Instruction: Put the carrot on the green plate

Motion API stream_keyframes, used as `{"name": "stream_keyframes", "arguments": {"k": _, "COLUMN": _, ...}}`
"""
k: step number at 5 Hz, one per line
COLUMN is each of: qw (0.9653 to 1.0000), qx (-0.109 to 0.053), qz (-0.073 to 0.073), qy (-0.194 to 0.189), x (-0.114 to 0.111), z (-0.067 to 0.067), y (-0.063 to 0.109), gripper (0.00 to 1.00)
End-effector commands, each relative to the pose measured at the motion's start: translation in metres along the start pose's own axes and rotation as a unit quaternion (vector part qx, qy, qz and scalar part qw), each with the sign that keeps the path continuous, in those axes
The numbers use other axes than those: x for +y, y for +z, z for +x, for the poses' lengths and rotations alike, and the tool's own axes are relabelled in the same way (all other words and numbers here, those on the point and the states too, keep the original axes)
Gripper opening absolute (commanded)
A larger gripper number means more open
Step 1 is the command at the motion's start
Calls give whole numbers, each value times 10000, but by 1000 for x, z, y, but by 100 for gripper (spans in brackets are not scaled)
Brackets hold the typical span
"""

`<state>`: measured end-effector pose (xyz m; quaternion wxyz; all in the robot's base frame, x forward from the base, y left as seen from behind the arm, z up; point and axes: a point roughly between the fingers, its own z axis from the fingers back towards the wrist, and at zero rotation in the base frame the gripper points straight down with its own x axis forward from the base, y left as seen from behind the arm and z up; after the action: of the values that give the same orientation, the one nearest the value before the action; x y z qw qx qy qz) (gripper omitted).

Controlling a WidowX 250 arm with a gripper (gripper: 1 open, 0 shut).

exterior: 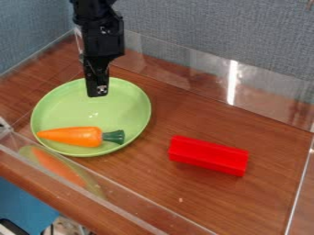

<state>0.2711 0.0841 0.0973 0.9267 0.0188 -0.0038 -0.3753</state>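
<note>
The orange carrot lies on its side on the front part of the green plate, pointed tip to the left, dark green stub to the right. My gripper hangs above the back half of the plate, well clear of the carrot. Its black fingers are pressed together and point straight down with nothing between them.
A red rectangular block lies on the wooden table to the right of the plate. Clear plastic walls fence the table at the back, left and front.
</note>
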Motion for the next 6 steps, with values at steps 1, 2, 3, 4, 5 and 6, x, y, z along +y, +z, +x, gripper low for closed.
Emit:
{"name": "stream_keyframes", "arguments": {"k": 1, "qw": 9999, "qx": -118, "qz": 76, "qy": 87, "x": 7, "z": 2, "y": 12, "gripper": 100}}
{"name": "stream_keyframes", "arguments": {"k": 2, "qw": 9998, "qx": -135, "qz": 7, "qy": 168, "x": 11, "z": 2, "y": 15, "gripper": 100}}
{"name": "stream_keyframes", "arguments": {"k": 3, "qw": 9994, "qx": -92, "qz": -30, "qy": 325, "x": 15, "z": 0, "y": 23, "gripper": 100}}
{"name": "stream_keyframes", "arguments": {"k": 4, "qw": 9993, "qx": -27, "qz": -31, "qy": 369, "x": 13, "z": -1, "y": 31, "gripper": 100}}
{"name": "stream_keyframes", "arguments": {"k": 5, "qw": 9995, "qx": 12, "qz": -24, "qy": 314, "x": 11, "z": 0, "y": 35, "gripper": 100}}
{"name": "stream_keyframes", "arguments": {"k": 6, "qw": 9998, "qx": 29, "qz": -2, "qy": 215, "x": 9, "z": 3, "y": 36, "gripper": 100}}
